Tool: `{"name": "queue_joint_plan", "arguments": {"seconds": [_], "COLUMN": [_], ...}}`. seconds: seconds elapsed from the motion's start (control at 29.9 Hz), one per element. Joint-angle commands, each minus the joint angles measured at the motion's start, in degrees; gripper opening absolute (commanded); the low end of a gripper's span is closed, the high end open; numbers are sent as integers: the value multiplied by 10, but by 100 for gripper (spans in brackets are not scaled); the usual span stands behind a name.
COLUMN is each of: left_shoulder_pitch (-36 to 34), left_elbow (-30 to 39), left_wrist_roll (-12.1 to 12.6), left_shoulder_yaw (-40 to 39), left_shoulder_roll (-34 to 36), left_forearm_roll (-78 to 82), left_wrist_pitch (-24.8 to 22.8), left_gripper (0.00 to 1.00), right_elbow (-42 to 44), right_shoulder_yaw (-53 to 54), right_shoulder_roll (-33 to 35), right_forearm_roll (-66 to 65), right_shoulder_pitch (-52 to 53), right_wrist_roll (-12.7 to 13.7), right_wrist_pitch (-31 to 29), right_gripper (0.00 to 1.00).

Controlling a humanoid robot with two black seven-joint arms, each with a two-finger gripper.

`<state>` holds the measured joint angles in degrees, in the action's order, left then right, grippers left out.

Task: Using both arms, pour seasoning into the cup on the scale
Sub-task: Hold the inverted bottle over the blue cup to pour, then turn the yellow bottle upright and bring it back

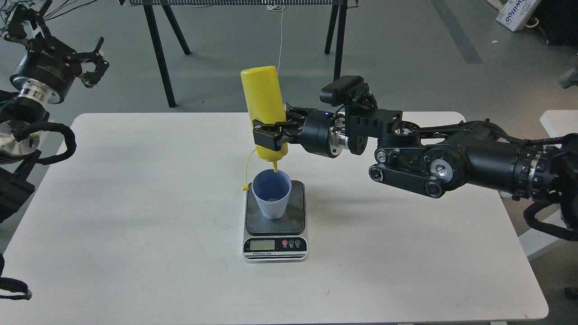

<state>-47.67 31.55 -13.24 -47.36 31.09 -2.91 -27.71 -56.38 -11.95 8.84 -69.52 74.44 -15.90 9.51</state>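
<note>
A yellow squeeze bottle of seasoning [263,106] hangs upside down above a white worktop [135,225], clamped near its neck by the right end effector [270,135], whose black fingers close around the lower part of the bottle's body. The bottle's pointed nozzle dips just inside the rim of a light-blue ribbed cup [271,195], at the side of the rim nearest the worktop's far edge. A thin yellow tether with its cap [246,178] dangles from the neck, down past the cup's left side.

The cup stands upright on the dark weighing plate of a silver kitchen scale [275,225], roughly in the plate's middle. The scale sits near the middle of the worktop, its LCD display and round buttons facing the near edge.

The right arm [451,158] reaches in across the worktop's right edge. The left end effector [92,67] is raised beyond the worktop's far left corner, well apart from the scale, its fingers spread and holding nothing.
</note>
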Motion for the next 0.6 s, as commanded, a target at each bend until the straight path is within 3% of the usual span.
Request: {"name": "queue_joint_plan", "arguments": {"seconds": [0.0,0.33,0.57], "left_shoulder_pitch": [0,-6,-7], "left_elbow": [0,0,0], "left_wrist_roll": [0,-1,-1], "left_shoulder_yaw": [0,2,2], "left_shoulder_roll": [0,2,4], "left_forearm_roll": [0,0,-1], "left_wrist_pitch": [-1,-2,-2], "left_gripper": [100,100,100], "right_elbow": [3,14,3], "right_shoulder_yaw": [0,20,151], "right_shoulder_roll": [-2,-1,14], "right_forearm_roll": [-5,-3,6], "right_shoulder_pitch": [-11,-45,-91], "right_wrist_roll": [0,0,4], "right_wrist_pitch": [2,32,31], "right_gripper": [18,18,18]}}
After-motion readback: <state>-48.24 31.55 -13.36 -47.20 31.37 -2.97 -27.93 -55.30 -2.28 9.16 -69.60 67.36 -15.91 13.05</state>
